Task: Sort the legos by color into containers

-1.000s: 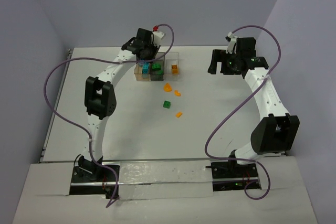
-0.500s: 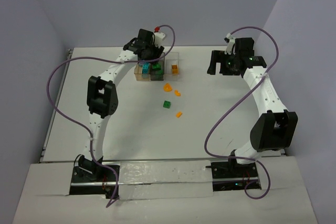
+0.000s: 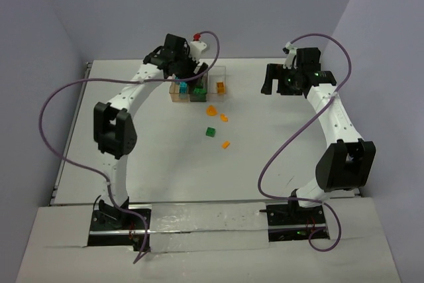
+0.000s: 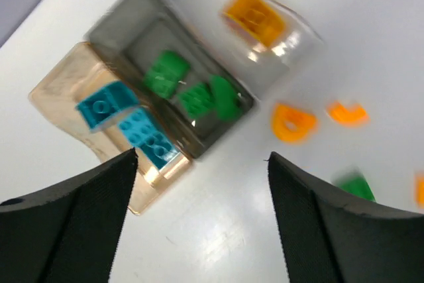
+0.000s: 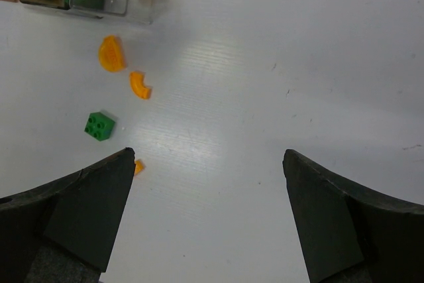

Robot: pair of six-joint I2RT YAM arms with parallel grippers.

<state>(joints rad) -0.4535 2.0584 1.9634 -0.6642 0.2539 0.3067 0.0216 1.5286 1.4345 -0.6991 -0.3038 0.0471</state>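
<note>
Containers [image 4: 116, 14] sit far-centre, already holding teal, green and one orange brick; three orange legos [image 3: 212, 109] and one green lego [image 3: 210, 131] remain on the table [image 3: 185, 170] just nearer; left gripper [image 4: 202, 157] and right gripper [image 5: 209, 154] both gape, empty.

Overhead view is bright and even, with soft light falling from above. The white table [image 3: 278, 130] glows, and only faint, diffuse shadows sit under the arms [image 3: 331, 120]. The left wrist view is smeared with motion blur: the containers [image 4: 63, 84] and the legos [image 4: 291, 122] lose their edges, and white glare flecks the clear box [image 4: 291, 38] at upper centre. The right wrist view is crisp, with a pale sheen across the middle of the table.
</note>
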